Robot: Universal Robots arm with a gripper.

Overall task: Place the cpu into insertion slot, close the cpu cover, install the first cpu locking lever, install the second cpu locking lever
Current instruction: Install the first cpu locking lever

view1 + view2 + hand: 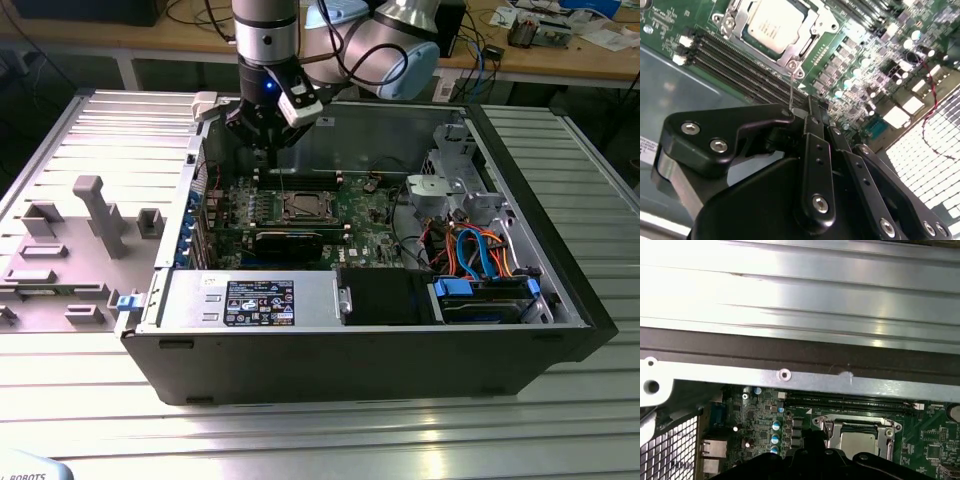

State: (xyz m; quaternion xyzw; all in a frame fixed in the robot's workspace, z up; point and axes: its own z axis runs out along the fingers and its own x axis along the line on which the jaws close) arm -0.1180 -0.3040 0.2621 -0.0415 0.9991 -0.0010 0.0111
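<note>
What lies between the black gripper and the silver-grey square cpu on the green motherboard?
In the second wrist view, long black RAM slots lie between the gripper and the cpu.

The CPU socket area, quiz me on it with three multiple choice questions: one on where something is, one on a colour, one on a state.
1. Where is the cpu?
A. On the grey tray outside the case
B. On the power supply
C. In the insertion slot

2. What colour is the motherboard?
A. Blue
B. Green
C. Red

3. How does the cpu cover stand?
A. Lying flat around the chip
B. Swung upright
C. Taken off, on the table

Answers: C, its silver top sits inside the socket; B, the board is green in both wrist views; A, the frame lies level around the chip's top.
</note>
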